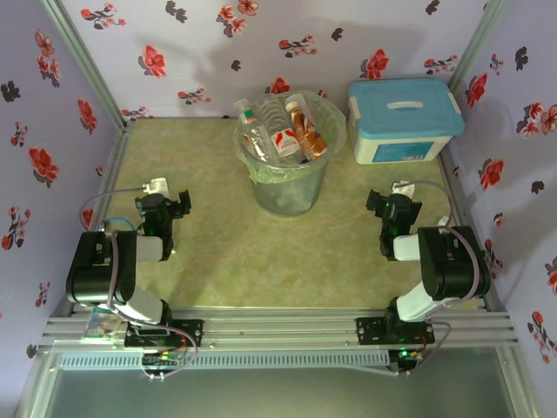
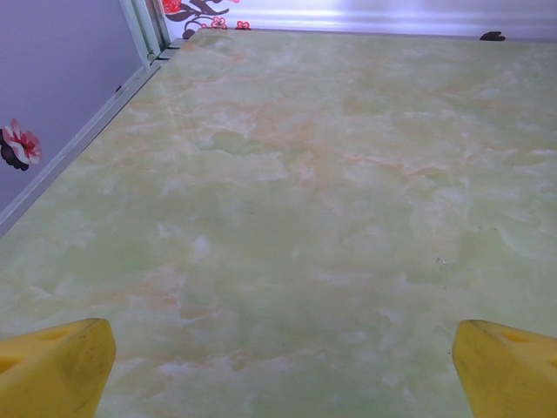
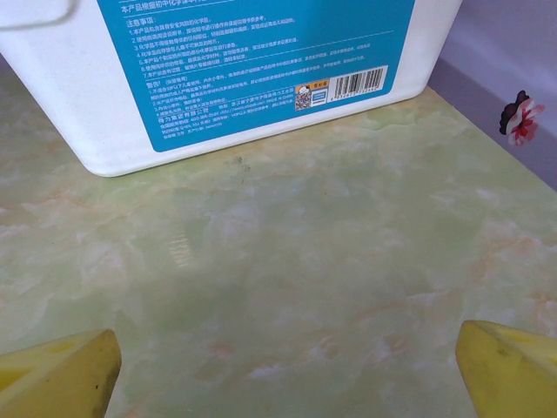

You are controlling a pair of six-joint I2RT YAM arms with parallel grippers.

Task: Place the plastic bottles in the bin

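At the near edge of the bench (image 1: 235,261), both arms sat folded close to their bases, a posture that read as a rest pose rather than a reach. The left end effector (image 1: 174,203) hung low over the marbled green surface with its yellow fingertips (image 2: 52,366) spread wide apart and nothing between them. The right end effector (image 1: 393,209) matched it, its fingers likewise wide apart and holding nothing. It pointed toward the white box (image 3: 218,87), whose blue printed label faced the wrist camera.

Further back, in the middle of the bench, stood the bin (image 1: 291,190), well apart from both arms and roughly between them, so either could probably have reached it. The plastic bottles (image 1: 285,132) lay heaped inside it. They were crowded against one another and leaning at odd angles, several poking above the rim, likely because they were dropped in loosely rather than stacked. A brown-orange one tilted near the right side.

Just beside the bin, to its right by the back wall, was the box with its light-blue lid on. With the bottles gathered in the bin, the task looked essentially finished.
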